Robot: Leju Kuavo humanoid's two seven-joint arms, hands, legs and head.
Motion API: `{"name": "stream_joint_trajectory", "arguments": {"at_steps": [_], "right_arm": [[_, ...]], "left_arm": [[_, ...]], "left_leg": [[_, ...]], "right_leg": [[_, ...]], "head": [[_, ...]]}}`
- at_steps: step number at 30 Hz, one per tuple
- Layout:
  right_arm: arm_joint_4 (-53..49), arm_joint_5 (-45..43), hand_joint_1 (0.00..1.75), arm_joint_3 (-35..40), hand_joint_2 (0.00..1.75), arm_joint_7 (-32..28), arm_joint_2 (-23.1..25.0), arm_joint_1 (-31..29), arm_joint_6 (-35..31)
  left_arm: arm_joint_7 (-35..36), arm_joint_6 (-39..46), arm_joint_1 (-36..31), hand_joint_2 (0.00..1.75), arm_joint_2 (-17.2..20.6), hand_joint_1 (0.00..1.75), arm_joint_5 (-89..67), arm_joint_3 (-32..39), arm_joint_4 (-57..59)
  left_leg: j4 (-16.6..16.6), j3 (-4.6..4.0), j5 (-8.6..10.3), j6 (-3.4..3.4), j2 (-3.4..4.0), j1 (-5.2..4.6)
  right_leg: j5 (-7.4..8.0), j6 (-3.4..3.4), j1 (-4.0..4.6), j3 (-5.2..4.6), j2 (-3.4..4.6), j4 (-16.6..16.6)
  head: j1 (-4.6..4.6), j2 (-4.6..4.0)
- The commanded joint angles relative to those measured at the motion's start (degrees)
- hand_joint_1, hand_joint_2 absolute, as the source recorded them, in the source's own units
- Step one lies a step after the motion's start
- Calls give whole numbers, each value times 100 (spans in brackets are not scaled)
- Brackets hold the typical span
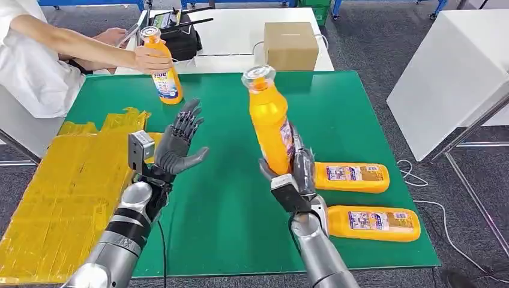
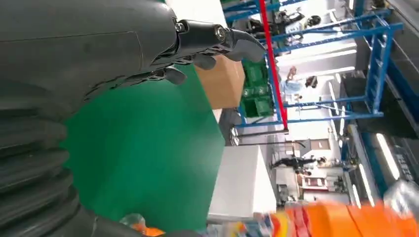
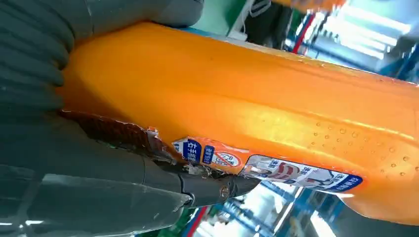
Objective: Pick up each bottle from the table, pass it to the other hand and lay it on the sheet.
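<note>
Right hand (image 1: 295,171) grips an orange bottle (image 1: 269,123) around its lower body and holds it upright above the green mat (image 1: 336,108), clear cap up, tilted slightly toward the left hand. In the right wrist view the fingers (image 3: 207,185) wrap across the bottle's torn label, with the thumb on the opposite side. Left hand (image 1: 180,144) is raised over the mat's left part with palm facing the held bottle, fingers spread and extended, holding nothing; it is apart from the bottle. Two more orange bottles lie on their sides on the mat just right of the right hand: nearer-to-far one (image 1: 352,177) and the one closer to the front edge (image 1: 373,223), parallel, not touching. Yellow sheet (image 1: 66,198) lies along the mat's left side, partly over its edge. At the far left corner a person's hand (image 1: 150,59) holds a fourth orange bottle (image 1: 163,75) upright on the mat. A cardboard box (image 1: 290,45) sits on the white table (image 1: 234,36) beyond.
</note>
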Motion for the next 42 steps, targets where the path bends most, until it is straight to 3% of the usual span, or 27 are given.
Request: {"name": "stream_joint_trajectory", "arguments": {"at_steps": [1, 12, 16, 21, 31, 37, 42], "right_arm": [[1004, 282, 175, 543, 175, 301, 45, -783, -101], [1020, 281, 175, 567, 175, 284, 10, -782, -81], [1289, 466, 175, 762, 175, 404, 116, -1069, -97], [1510, 786, 175, 1687, 175, 661, 310, -1240, -401], [2197, 386, 175, 4274, 175, 1150, 310, -1220, -991], [2252, -58, 175, 4920, 175, 1355, 310, -1189, -879], [2466, -307, 175, 5072, 175, 1374, 310, -1187, -1112]], "left_arm": [[7, -8, -156, 175, 97, 0, 69, -509, 11], [1, -35, -161, 175, 116, 0, 111, -522, 27], [-5, -54, -302, 175, 31, 0, 178, -655, 181], [-14, -175, -602, 175, -82, 0, 368, -663, 675], [-58, -312, -882, 175, -147, 0, 587, -718, 1004], [-60, -529, -962, 175, -159, 0, 733, -708, 1205], [-404, -400, -394, 175, -194, 0, -26, -1592, -18]], "left_leg": [[3, 5, -4, -4, 11, 4], [0, 13, -5, -4, 4, 6], [6, 4, -4, -4, 4, 6], [4, 7, -6, -7, 8, 8], [-3, 5, -2, -3, 3, 6], [-3, 7, -3, -5, -3, 12], [-3, 7, -5, -4, -22, 11]], "right_leg": [[0, -4, 6, 3, 6, 1], [-3, -4, 6, 13, -3, -4], [-1, -4, 6, 4, -2, 1], [-2, -8, 9, 4, 2, 2], [-2, -3, 10, 2, 0, -4], [-4, -6, 12, 7, -9, -8], [-11, -5, 13, 11, -27, -10]], "head": [[0, 0], [0, 0], [0, 0], [0, 0], [2, 0], [2, 0], [0, 0]]}}
